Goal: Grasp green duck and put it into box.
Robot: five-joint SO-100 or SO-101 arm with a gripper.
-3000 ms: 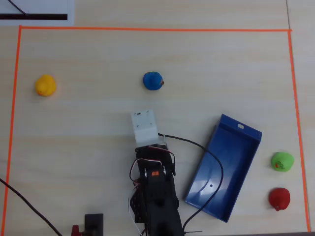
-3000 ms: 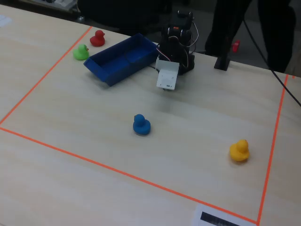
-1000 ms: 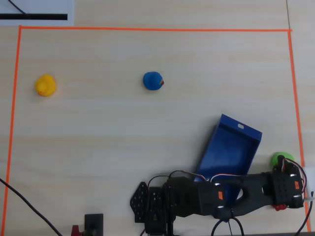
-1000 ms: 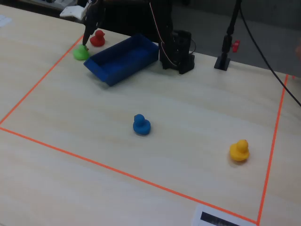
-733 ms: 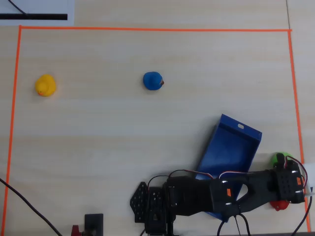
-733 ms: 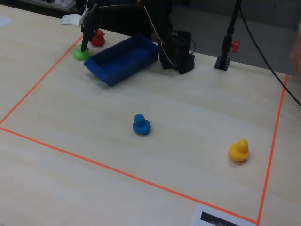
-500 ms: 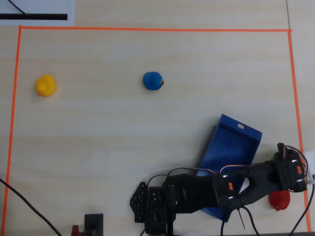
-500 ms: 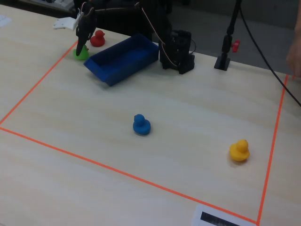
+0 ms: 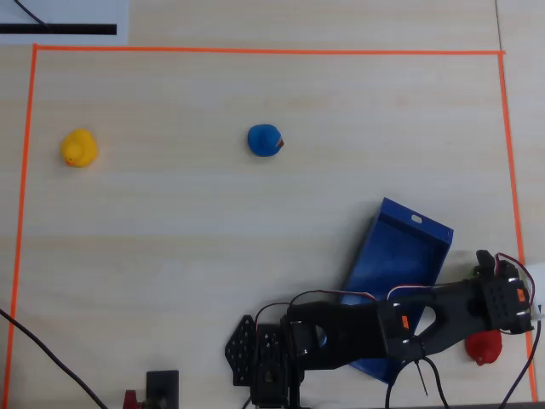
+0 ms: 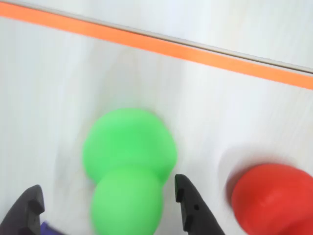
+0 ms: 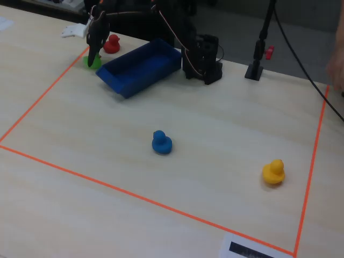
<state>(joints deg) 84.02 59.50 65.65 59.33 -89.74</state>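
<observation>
In the wrist view the green duck stands on the table between the two black fingertips of my gripper. The jaws are open around it; the right tip is close to it and the left tip is well apart. From overhead the green duck is hidden under my gripper, just right of the dark-blue box. The fixed view shows my gripper down over the green duck, left of the box.
A red duck sits close beside the green one. Orange tape runs just beyond both. A blue duck and a yellow duck stand far off. The arm's base is beside the box.
Over the last second my gripper has stayed over the green duck and now covers it from overhead. The ducks and the box have not moved.
</observation>
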